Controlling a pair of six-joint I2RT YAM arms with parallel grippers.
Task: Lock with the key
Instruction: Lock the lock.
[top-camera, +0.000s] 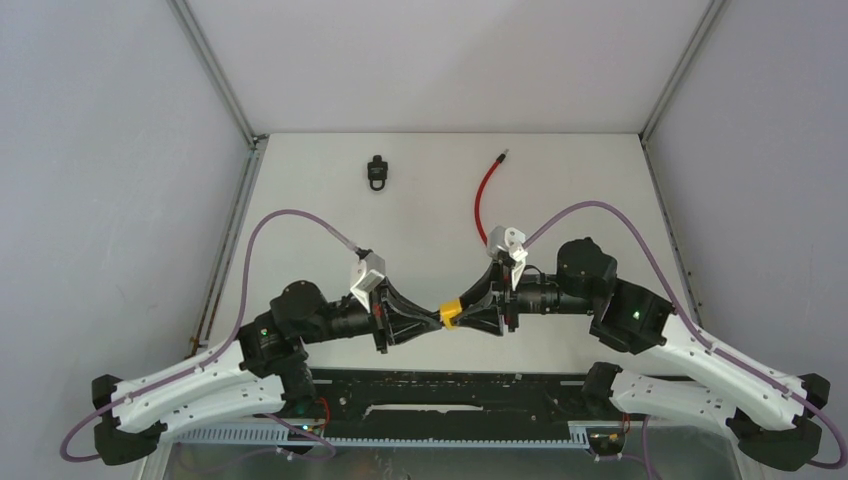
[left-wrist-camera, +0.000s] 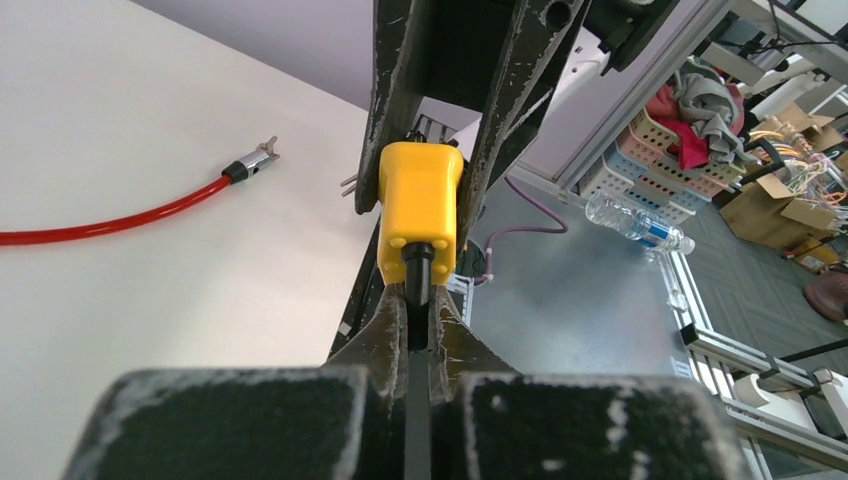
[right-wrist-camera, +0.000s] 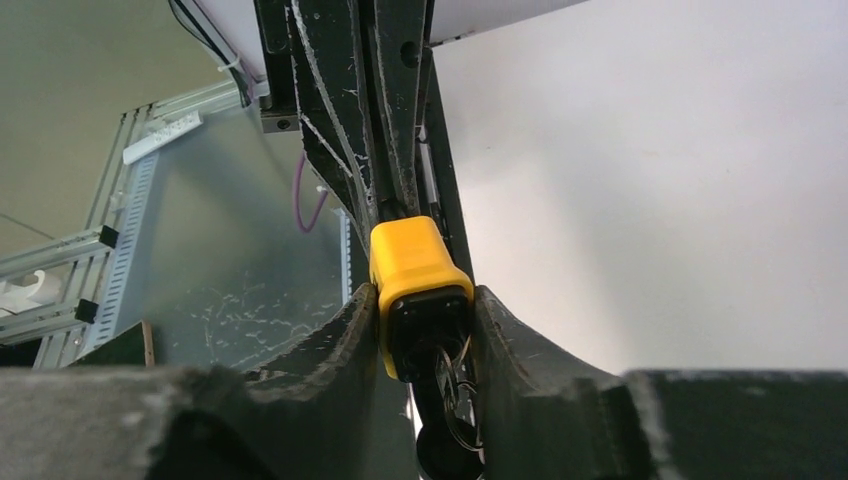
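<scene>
White tabletop (top-camera: 420, 200) sits between pale grey walls, and the two arms meet above its near part. Between them, off the surface, is the yellow lock (top-camera: 450, 312). The right claw (top-camera: 464, 311) is clamped across the lock's body, one finger on each side. In the right wrist view the lock (right-wrist-camera: 410, 255) shows a black end face toward the camera, with a wire key ring (right-wrist-camera: 455, 400) hanging from it and a dark rounded key head (right-wrist-camera: 440, 455) below, partly cut off by the frame.

The left claw (top-camera: 437, 318) is pressed together on a thin black piece (left-wrist-camera: 419, 275) that enters the opposite end of the lock (left-wrist-camera: 420, 205). Whether that piece is a shackle or something else cannot be told.

Farther back on the tabletop a red cable (top-camera: 483, 200) lies loose with a metal tip. A small black object (top-camera: 376, 171) with a loop sits well to its left.

Beyond the tabletop's edge, the left wrist view shows a plastic bottle (left-wrist-camera: 640, 222) with a blue label too small to read. Plastic baskets (left-wrist-camera: 660, 140) holding cloth stand behind it.
</scene>
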